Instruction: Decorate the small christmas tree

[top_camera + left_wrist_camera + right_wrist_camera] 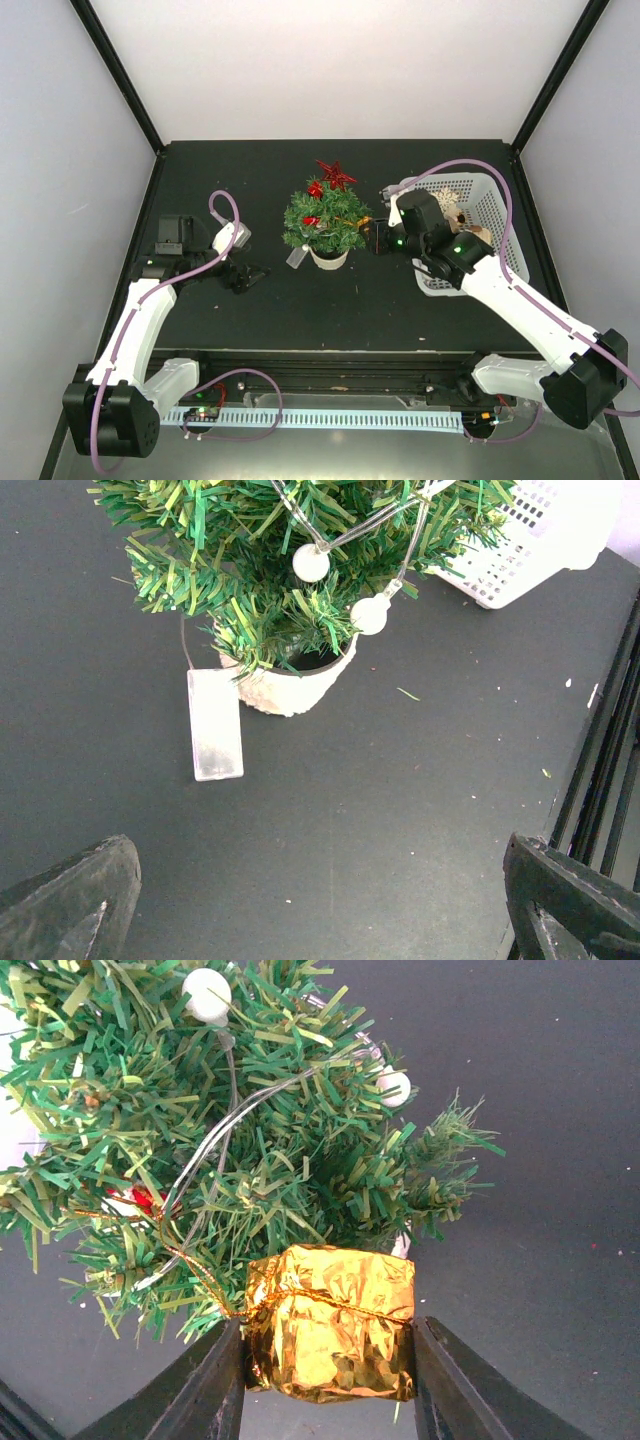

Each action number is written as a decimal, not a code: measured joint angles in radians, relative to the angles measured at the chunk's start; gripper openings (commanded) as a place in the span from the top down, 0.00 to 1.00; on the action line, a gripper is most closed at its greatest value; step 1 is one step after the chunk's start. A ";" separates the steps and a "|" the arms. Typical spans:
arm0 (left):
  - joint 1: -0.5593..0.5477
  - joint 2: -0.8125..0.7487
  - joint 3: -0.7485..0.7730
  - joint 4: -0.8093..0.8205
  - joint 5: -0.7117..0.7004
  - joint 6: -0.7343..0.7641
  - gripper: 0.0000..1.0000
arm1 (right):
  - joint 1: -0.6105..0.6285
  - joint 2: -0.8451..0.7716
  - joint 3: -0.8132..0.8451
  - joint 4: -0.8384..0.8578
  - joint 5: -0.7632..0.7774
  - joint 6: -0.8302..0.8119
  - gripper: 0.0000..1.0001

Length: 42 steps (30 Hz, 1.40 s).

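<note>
text: none legible | labels: none | tag (pixel 216 724): blank

Green tree (pixel 322 222), red star (pixel 335 174), gold foil parcel (pixel 332 1322), white mesh basket (pixel 497 210).

**Low look at the small christmas tree (pixel 250 540) on the dark counter (pixel 330 810)**

Its white pot (pixel 290 685) sits near the top of the view, with bushy green branches spreading above and over its rim. Just left of the pot, a pale rectangular tag (pixel 215 725) lies flat on the counter, and a thin wire runs up from it into the branches. Above and right of the pot, two round white bulbs (pixel 311 562) hang on a silvery wire. Further right of the pot and behind it stands the corner of a white mesh basket (pixel 540 540). Well right of the pot, a black rail (pixel 600 760) edges the counter. In front of the pot, well short of it, the left end effector (pixel 318 880) shows two dark fingers (pixel 70 900) spread wide.
</note>
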 measured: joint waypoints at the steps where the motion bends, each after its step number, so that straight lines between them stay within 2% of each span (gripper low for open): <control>1: 0.000 0.000 0.000 0.000 0.000 0.000 0.01 | 0.000 0.000 0.000 0.001 0.006 -0.001 0.53; 25: 0.000 0.000 0.000 0.000 0.000 0.000 0.01 | 0.000 -0.040 0.049 0.010 0.032 0.000 0.52; 42: 0.000 0.000 0.000 0.000 0.000 0.000 0.01 | 0.000 0.061 0.051 0.025 0.041 -0.001 0.50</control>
